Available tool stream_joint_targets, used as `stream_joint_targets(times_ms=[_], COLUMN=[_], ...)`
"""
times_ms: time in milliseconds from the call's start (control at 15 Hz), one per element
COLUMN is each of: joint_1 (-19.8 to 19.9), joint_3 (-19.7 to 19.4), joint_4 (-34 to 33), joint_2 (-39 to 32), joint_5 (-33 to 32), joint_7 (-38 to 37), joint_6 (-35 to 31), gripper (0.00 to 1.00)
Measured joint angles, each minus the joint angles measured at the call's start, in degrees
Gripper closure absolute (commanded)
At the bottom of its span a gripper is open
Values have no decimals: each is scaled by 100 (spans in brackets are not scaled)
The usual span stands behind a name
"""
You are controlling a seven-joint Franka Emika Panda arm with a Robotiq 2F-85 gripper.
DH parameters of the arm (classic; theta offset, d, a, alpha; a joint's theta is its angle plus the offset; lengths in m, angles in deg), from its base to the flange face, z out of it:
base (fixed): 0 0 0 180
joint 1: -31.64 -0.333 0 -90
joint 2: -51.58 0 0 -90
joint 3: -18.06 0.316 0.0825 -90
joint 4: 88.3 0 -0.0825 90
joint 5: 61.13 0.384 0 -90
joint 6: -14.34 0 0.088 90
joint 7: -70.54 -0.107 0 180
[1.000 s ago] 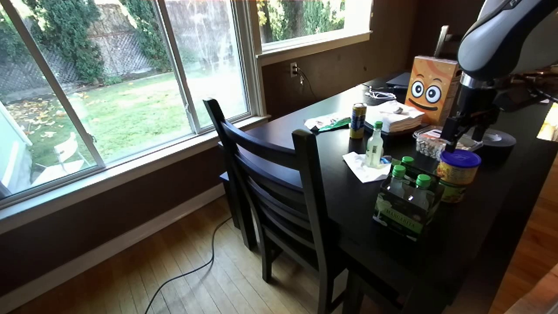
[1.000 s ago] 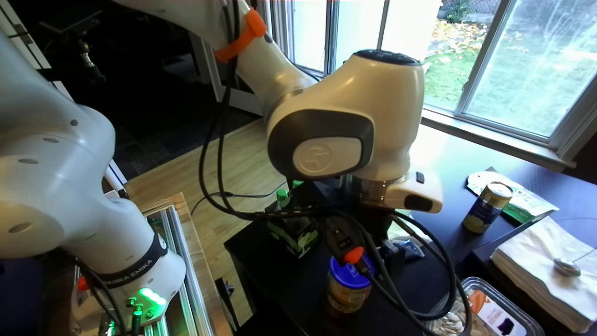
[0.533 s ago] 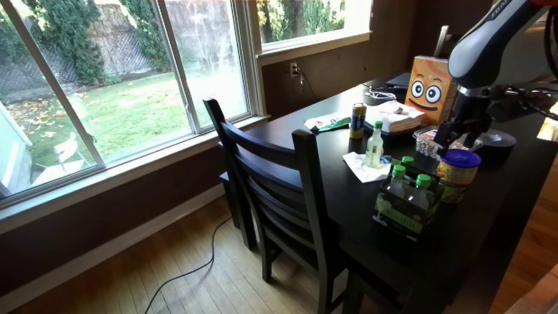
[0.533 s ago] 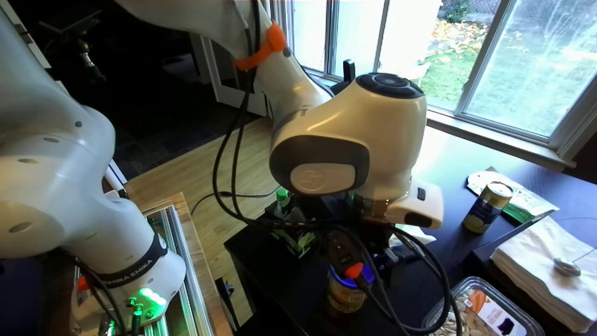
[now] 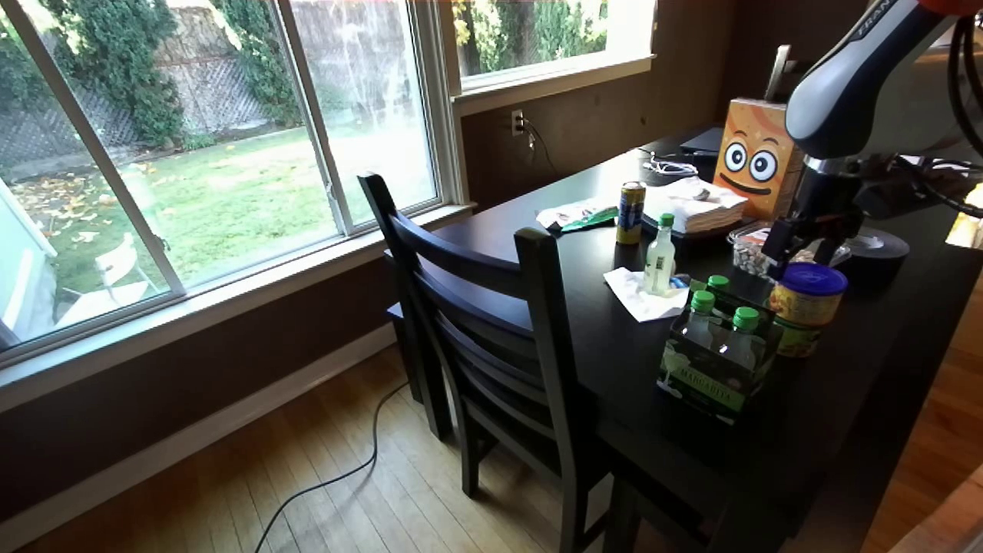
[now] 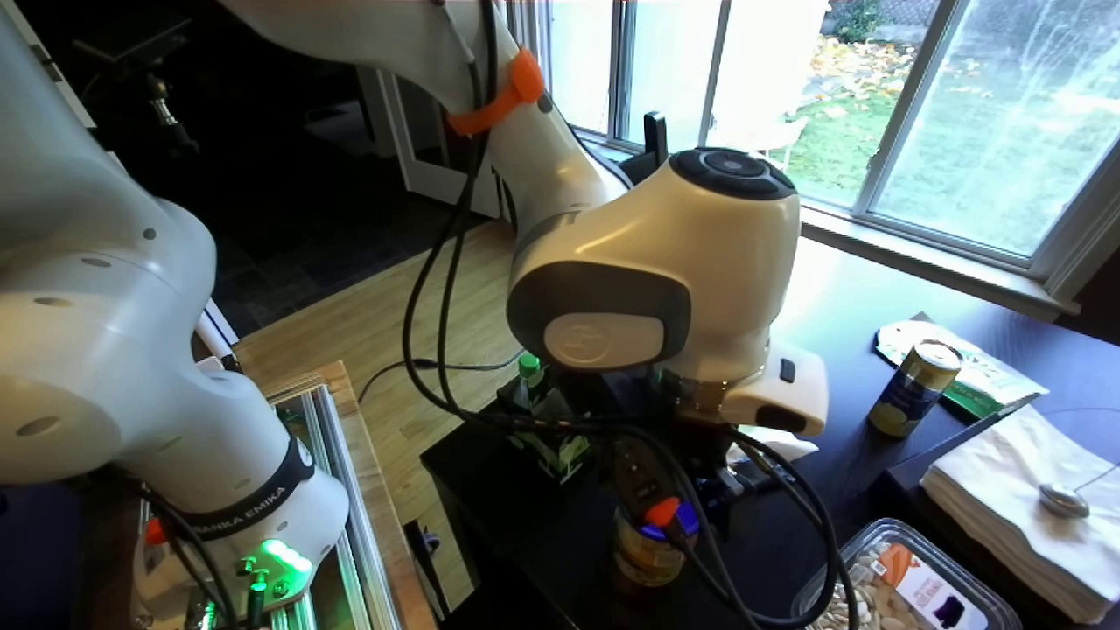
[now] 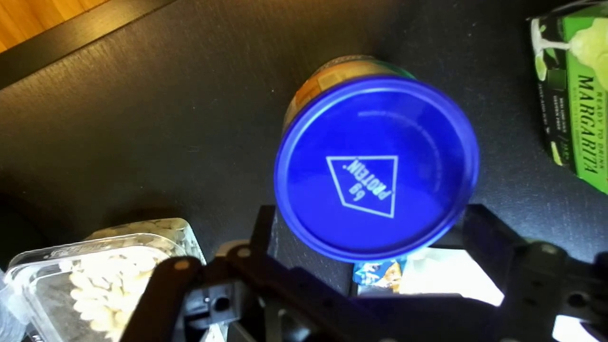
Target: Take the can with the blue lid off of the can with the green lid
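Fingers (image 7: 262,230) of the gripper (image 7: 370,213) stand spread apart, the can with the blue lid (image 7: 375,166) showing between and beyond their tips; contact cannot be told. In an exterior view that can sits upright on the can with the green lid. Near them are the Margarita carton (image 5: 710,393) and a clear plastic tub (image 6: 929,579); farther off, a green-capped bottle (image 5: 659,265) on white paper (image 5: 636,302), a drink can (image 5: 630,215), then an orange cartoon-faced box (image 5: 756,138).
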Motion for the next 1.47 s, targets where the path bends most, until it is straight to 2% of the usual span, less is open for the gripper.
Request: stream_joint_targets(times_ms=[667,1267,1333,1467], joint_1=[0,1,1,2], joint_3=[10,10,10,10], joint_4=[-7,-136,-156,-192], joint_2=[-137,-146,-148,-155], joint_5=[6,1,1,1], joint_7=[7,7,7,7], joint_6=[94,1035,1149,1341], gripper=[0,0,25,29])
